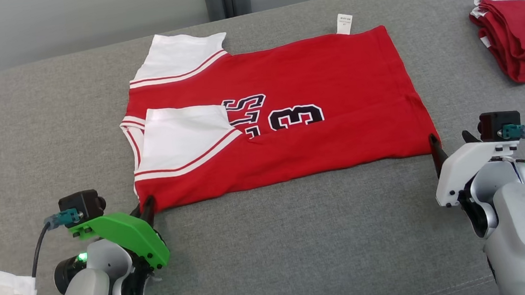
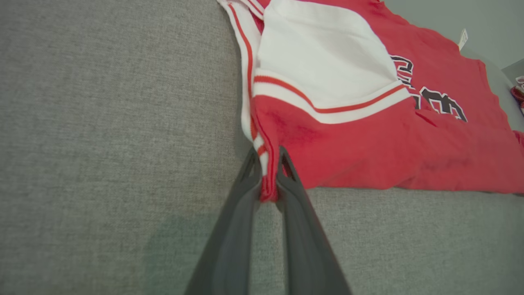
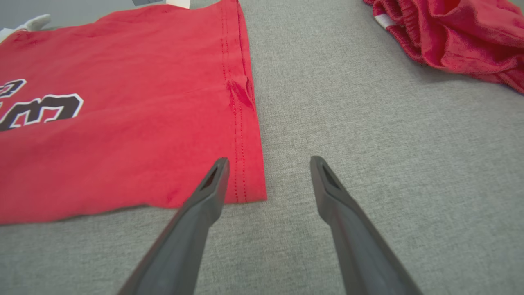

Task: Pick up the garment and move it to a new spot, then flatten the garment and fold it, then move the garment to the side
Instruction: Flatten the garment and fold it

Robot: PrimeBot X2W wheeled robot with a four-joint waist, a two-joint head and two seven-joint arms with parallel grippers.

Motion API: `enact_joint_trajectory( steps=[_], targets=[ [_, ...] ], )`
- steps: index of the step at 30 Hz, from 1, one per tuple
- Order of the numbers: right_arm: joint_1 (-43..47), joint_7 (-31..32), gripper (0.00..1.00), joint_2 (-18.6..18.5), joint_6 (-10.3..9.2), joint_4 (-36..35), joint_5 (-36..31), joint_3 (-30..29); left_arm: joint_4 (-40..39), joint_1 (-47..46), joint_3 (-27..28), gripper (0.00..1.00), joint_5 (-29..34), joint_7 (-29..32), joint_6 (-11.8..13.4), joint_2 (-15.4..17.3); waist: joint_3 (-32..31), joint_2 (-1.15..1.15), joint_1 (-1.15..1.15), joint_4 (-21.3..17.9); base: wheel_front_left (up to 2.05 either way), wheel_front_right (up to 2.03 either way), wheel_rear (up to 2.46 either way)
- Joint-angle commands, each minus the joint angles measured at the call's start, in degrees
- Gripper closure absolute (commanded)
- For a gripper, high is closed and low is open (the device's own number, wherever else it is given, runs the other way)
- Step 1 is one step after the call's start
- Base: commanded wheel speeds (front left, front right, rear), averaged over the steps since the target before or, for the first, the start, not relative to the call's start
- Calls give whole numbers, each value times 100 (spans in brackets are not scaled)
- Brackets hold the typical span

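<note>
Head view: shirt (image 1: 288,111) flat on the grey cushion (image 1: 272,252), a gripper at each near corner.
Left gripper (image 2: 268,155) is pinched tight on the near-left corner, where the white-trimmed edge bunches between its fingers. Right gripper (image 3: 268,164) stands wide, one finger over the near-right hem corner and the other over bare cushion, gripping nothing. The shirt lies sideways with one white sleeve turned in over the red front, so this looks like the fold stage. Holding both near corners would let the arms carry the near edge over in one even sweep. The right side needs to close on the hem first, or the fold will likely skew. A red pile (image 1: 522,40) sits well apart at the far right.
</note>
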Motion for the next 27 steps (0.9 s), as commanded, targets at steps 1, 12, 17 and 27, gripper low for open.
enact_joint_trajectory(
  steps=[1, 12, 17, 27],
  targets=[
    [-97, 50, 0, -29, -9, 94, 23, -9, -105, 105, 26, 100, -28, 28, 44, 63, 29, 0, 0, 42, 0, 0, 0],
    [-722, 468, 100, -45, -9, 1170, 315, 119, -812, 295, 14, 100, -55, 81, 208, 111, 69, 0, 0, 230, 0, 0, 0],
    [-775, 329, 100, -175, -9, 1201, 722, 125, -1191, 449, 5, 100, -52, 64, 237, 139, -53, 0, 0, 284, 0, 0, 0],
    [284, 520, 100, -658, -12, 34, 1687, 457, -2663, 1666, -31, 100, -131, 536, 507, 405, -260, 0, 0, 259, 0, 0, 0]
  ],
)
